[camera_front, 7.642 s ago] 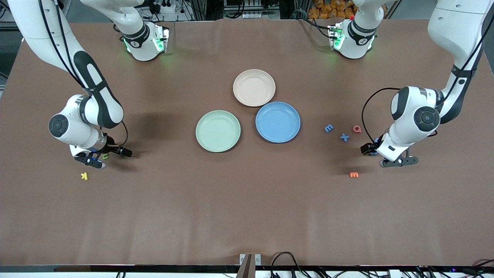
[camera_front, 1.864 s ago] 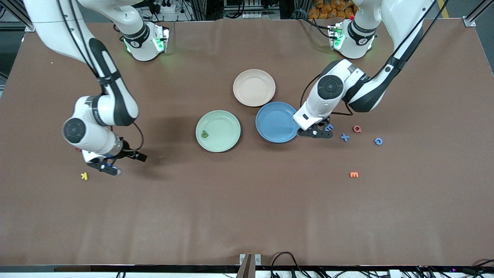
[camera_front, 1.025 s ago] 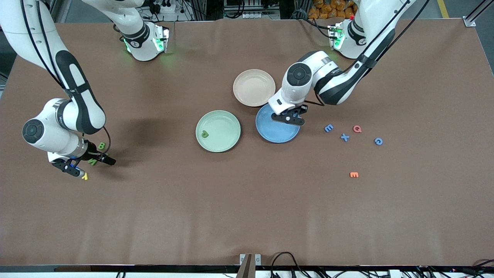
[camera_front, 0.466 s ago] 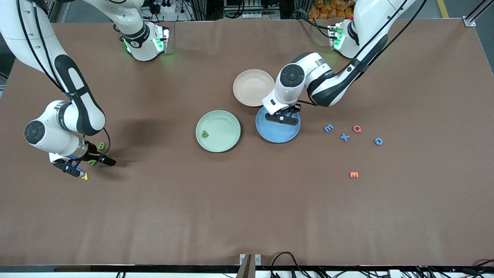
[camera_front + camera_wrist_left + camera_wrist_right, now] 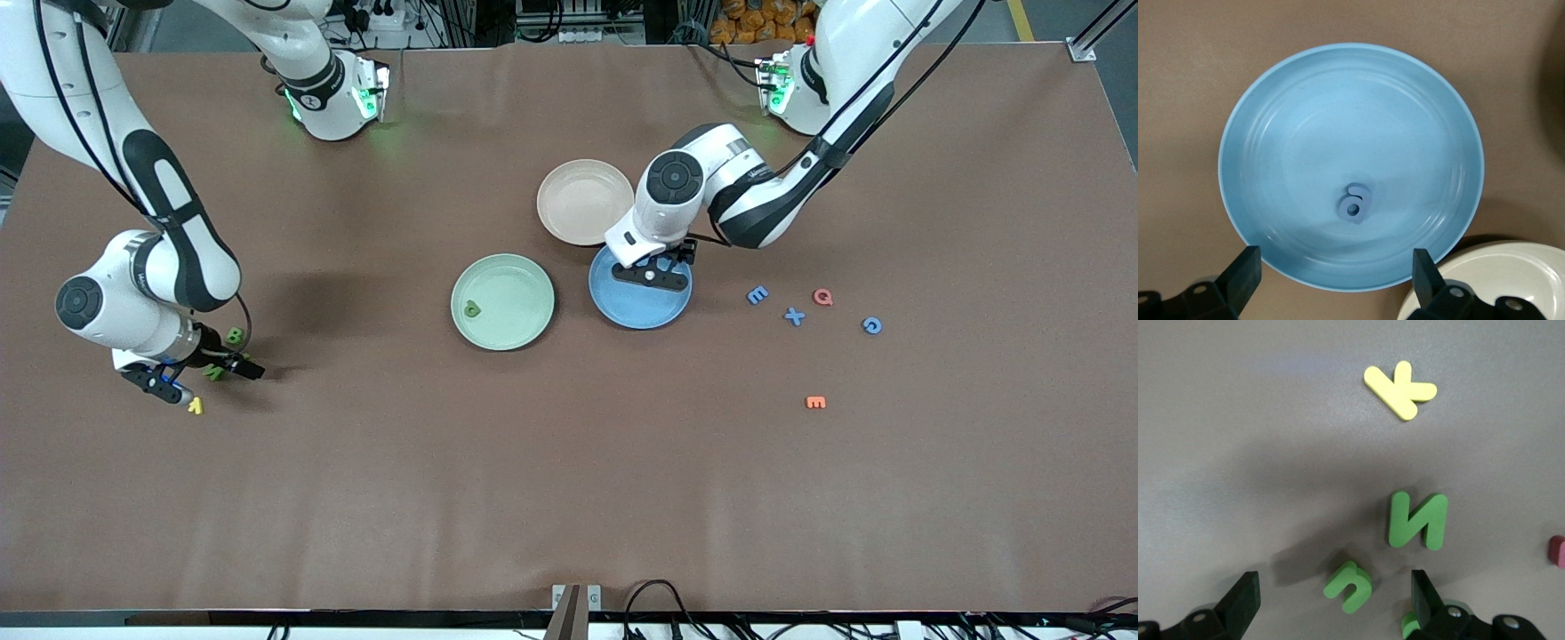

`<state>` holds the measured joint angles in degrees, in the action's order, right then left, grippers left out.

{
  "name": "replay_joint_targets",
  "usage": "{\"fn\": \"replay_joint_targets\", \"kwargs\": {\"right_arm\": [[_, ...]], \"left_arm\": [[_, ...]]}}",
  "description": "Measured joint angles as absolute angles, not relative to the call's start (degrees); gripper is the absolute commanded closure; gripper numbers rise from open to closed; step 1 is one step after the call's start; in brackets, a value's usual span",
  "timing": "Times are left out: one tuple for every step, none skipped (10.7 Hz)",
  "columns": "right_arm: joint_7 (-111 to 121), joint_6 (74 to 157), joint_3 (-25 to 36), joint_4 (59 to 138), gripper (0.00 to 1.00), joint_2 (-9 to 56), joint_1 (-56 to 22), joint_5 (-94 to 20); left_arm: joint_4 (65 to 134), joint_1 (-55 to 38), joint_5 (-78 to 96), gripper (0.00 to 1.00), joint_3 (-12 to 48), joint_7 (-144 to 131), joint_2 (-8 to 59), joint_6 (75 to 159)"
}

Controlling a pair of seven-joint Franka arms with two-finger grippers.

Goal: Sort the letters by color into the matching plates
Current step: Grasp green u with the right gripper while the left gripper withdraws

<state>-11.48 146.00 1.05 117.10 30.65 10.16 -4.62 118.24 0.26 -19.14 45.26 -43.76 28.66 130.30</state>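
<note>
My left gripper (image 5: 653, 276) hangs open and empty over the blue plate (image 5: 636, 313). In the left wrist view the gripper (image 5: 1336, 280) is above the plate's rim (image 5: 1271, 87), and one blue letter (image 5: 1354, 203) lies in the plate. Three blue letters (image 5: 757, 294) (image 5: 794, 316) (image 5: 872, 325) lie on the table toward the left arm's end. The mint green plate (image 5: 520, 289) holds one green letter (image 5: 472, 309). My right gripper (image 5: 200, 378) is open over green letters (image 5: 234, 335). In the right wrist view a green U-shaped letter (image 5: 1350, 587) lies between its fingers (image 5: 1245, 600), with a green N (image 5: 1418, 520) beside it.
A beige-pink plate (image 5: 585, 202) sits beside the blue one, farther from the front camera. A red letter (image 5: 823, 297) and an orange letter (image 5: 815, 403) lie near the blue letters. A yellow K (image 5: 1399, 389) (image 5: 196, 405) lies by the right gripper.
The left gripper came from the loose blue letters to the blue plate and now holds over it. The right gripper moved only a little and is still over the green letters.
</note>
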Motion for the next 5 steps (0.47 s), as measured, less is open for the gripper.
{"fn": "replay_joint_targets", "kwargs": {"right_arm": [[-11.48, 146.63, 1.05, 117.70, 0.02, 30.67, 10.19, -4.60], [-11.48, 147.07, 1.03, 118.31, 0.03, 30.69, 10.20, -4.60], [-11.48, 147.97, 1.01, 118.95, 0.05, 30.70, 10.20, -4.59], [-11.48, 148.91, 1.00, 119.48, 0.10, 30.68, 10.21, -4.52], [-11.48, 149.32, 1.00, 119.68, 0.14, 30.67, 10.28, -4.46]], "left_arm": [[118.14, 0.46, -19.14, 0.00, 45.24, -43.76, 28.66, 130.26], [118.02, 0.72, -19.14, 0.00, 45.19, -43.76, 28.64, 130.11], [117.84, 0.82, -19.40, 0.00, 44.96, -43.76, 28.58, 129.38], [117.69, 0.87, -20.85, 0.00, 44.72, -43.75, 28.56, 129.00], [117.52, 0.97, -21.72, 0.00, 44.67, -43.75, 28.55, 128.79]]}}
